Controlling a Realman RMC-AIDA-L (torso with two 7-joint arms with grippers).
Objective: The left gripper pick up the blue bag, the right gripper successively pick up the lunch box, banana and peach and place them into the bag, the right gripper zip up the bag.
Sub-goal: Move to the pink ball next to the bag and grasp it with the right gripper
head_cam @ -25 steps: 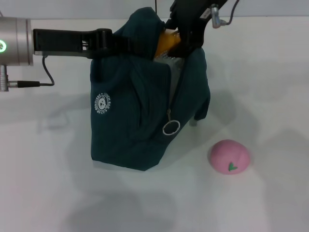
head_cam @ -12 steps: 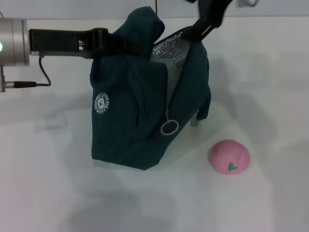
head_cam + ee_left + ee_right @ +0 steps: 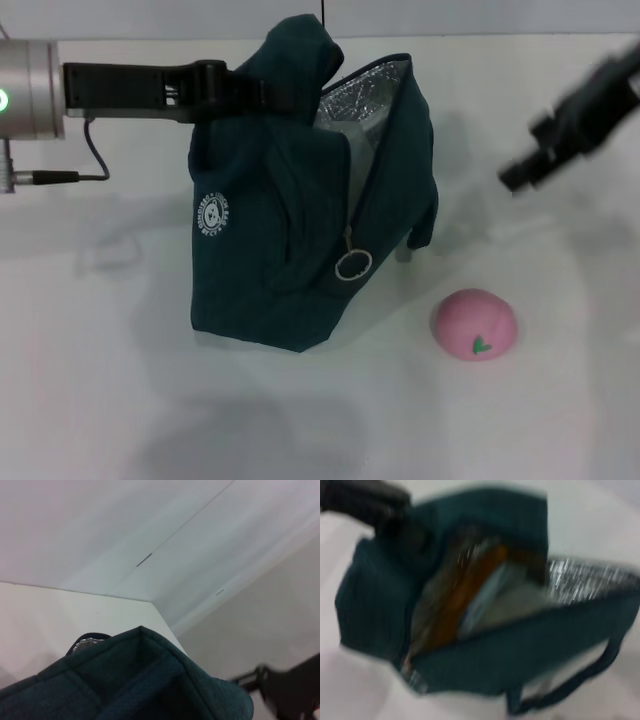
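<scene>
The blue bag point(image 3: 290, 240) stands upright on the white table with its top open, showing the silver foil lining point(image 3: 362, 92). My left gripper point(image 3: 250, 92) reaches in from the left and is shut on the bag's raised top fold point(image 3: 140, 680). The right wrist view looks down into the bag point(image 3: 380, 600), where the orange banana point(image 3: 462, 597) lies beside the clear lunch box point(image 3: 492, 597). The pink peach point(image 3: 475, 324) sits on the table right of the bag, in front. My right gripper point(image 3: 528, 170) hangs in the air right of the bag, above and behind the peach, with nothing seen in it.
The ring zip pull point(image 3: 353, 265) hangs on the bag's front seam. A loop handle point(image 3: 570, 685) droops off the bag's right side. A black cable point(image 3: 70, 172) trails from the left arm. The other arm's dark gripper point(image 3: 295, 690) shows in the left wrist view.
My right gripper came up out of the bag's mouth and swung away to the right. The banana it held at the opening now lies inside. Bag and left gripper stayed put.
</scene>
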